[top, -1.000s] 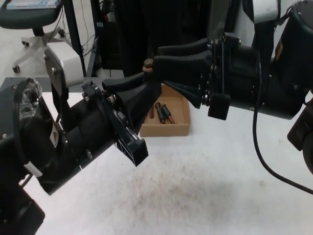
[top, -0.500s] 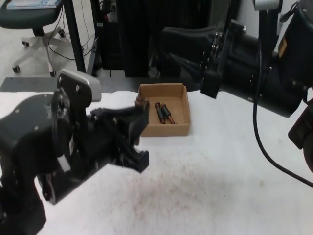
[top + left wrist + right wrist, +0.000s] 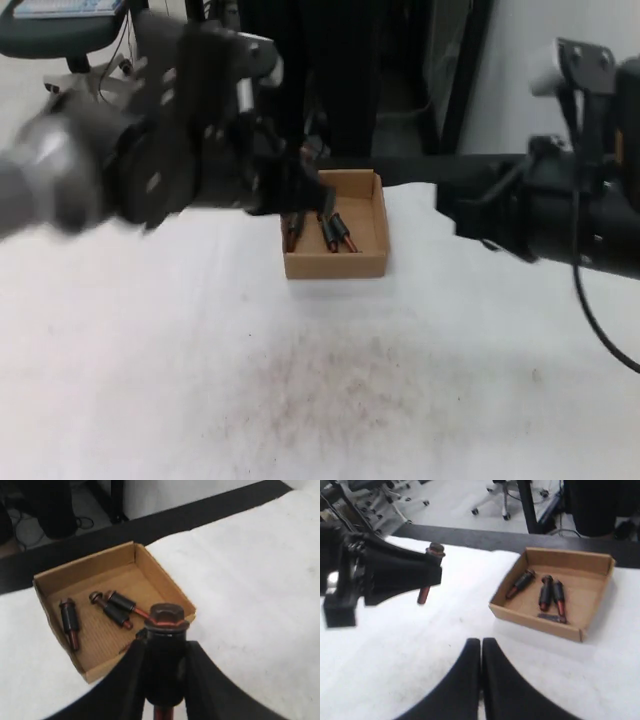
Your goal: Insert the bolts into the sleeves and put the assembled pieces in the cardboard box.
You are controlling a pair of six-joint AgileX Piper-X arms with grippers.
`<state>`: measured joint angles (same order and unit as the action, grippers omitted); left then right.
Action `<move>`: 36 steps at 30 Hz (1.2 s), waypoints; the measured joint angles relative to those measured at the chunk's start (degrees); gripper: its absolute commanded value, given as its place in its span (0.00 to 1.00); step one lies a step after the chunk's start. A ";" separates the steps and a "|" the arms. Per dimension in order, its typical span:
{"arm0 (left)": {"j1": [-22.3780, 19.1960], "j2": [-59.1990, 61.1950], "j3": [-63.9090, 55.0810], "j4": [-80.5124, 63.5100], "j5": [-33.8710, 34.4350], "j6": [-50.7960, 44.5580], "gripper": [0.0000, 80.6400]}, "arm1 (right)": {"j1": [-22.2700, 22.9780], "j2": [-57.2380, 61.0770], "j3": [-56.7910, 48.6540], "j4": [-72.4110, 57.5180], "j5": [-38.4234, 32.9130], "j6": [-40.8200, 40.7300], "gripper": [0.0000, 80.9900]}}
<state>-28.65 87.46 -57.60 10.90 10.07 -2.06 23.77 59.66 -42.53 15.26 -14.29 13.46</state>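
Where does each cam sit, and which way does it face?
High: behind both arms, looking forward and down over the bench and cardboard box; left arm and right arm show.
Left wrist: on the left arm, looking down at the box; left gripper shows, shut on an assembled piece.
Right wrist: on the right arm, facing the box; shut right gripper shows, left gripper farther off.
Shared: all three see the box.

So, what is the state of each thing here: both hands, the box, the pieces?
left hand, shut on the held piece.
held piece, bolt inside sleeve, in the air.
right hand, shut, empty.
cardboard box, open on top, upright.
assembled pieces, four lying inside the box.
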 measured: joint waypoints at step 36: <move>3.74 43.33 -51.46 25.11 -0.73 8.91 0.04 | -4.24 -12.02 0.00 15.07 0.20 -0.14 0.01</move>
<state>-24.91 130.80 -109.06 36.01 9.34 6.85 19.53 47.64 -42.53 30.33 -14.08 13.32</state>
